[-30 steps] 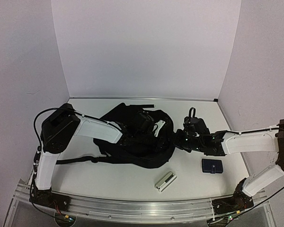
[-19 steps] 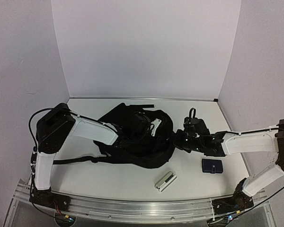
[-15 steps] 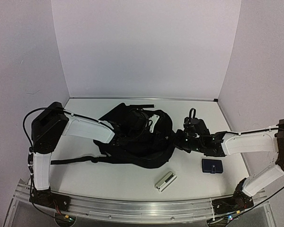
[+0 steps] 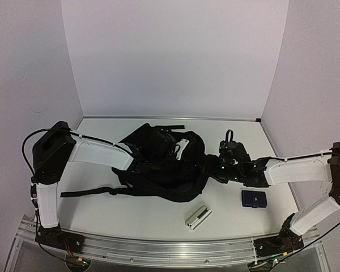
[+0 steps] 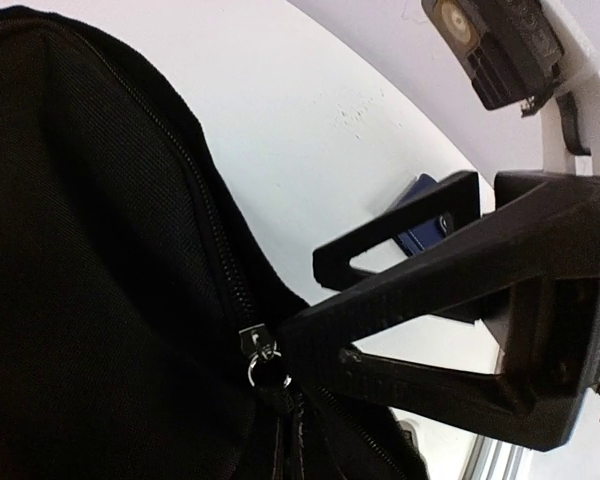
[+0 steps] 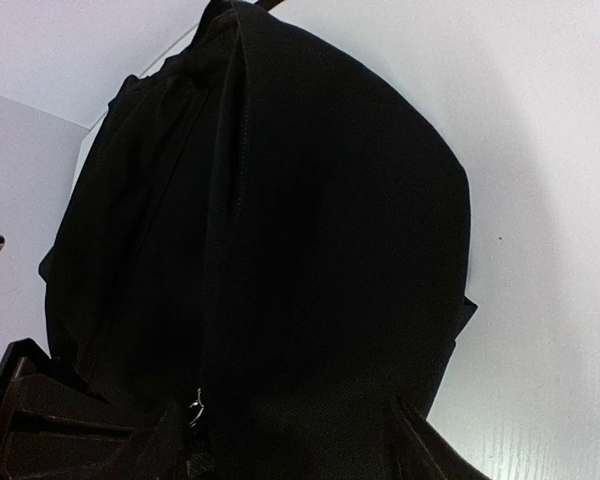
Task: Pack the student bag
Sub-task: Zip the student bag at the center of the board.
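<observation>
- A white table (image 4: pixel 153 212) boxed in by pale walls carries everything; both arms reach over it from its near edge.
- The student bag (image 4: pixel 164 170), a big, soft, black backpack, lies flat in the middle of the table. It sits directly beneath the left gripper and fills the space between the two grippers, and its rounded end lies at the right gripper's tips.
- The left gripper (image 5: pixel 288 360) reaches over the bag to its right part, at the end of a white forearm. Its two black fingers are pressed fully together, pinching the zipper pull right at their tips.
- The right gripper (image 6: pixel 290 440) is at the bag's right-hand edge. Its fingers stand apart with black bag fabric between them; whether they touch the fabric cannot be told.
- A long black strap (image 4: pixel 90 192) trails from the bag across the table, passing below the left forearm.
- A pale oblong case (image 4: pixel 198 217) lies on the table on the near side of the bag, apart from both grippers, closer to the right one.
- A small dark-blue pouch (image 4: pixel 254 198) lies just beside the right forearm, on the near side of the right gripper.
- The zipper pull (image 5: pixel 260 350) is a small metal slider with a ring, on the bag's zipper line.
</observation>
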You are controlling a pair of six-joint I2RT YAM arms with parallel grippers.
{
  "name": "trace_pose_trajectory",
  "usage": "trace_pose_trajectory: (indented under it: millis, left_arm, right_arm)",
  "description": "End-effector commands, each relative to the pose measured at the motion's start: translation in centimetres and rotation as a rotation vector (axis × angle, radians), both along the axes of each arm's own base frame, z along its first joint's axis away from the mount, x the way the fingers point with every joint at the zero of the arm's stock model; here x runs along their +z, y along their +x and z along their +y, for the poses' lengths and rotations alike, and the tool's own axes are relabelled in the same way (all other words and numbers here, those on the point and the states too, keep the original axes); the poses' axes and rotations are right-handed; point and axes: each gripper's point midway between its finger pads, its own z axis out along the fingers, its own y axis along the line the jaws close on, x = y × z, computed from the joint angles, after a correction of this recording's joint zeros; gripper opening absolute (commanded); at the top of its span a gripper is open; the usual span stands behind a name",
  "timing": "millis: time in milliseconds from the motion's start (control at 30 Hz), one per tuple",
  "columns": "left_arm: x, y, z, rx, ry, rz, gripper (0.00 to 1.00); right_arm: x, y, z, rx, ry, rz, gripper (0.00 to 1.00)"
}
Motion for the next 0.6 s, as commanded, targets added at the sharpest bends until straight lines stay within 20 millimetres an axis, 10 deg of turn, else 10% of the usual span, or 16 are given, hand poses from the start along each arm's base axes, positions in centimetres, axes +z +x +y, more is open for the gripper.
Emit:
trace_pose_trajectory:
  millis: [0, 567]
  left_arm:
    - [3.4, -1.3, -0.1, -0.057, -0.063, 0.013, 0.00]
    - [3.8, -2.0, -0.6, -0.073, -0.082, 0.044, 0.00]
  right_arm:
    - [3.5, 1.7, -0.1, -0.017, 0.045, -0.061, 0.61]
    - [1.2, 6.2, 0.4, 0.009, -0.059, -0.032, 0.29]
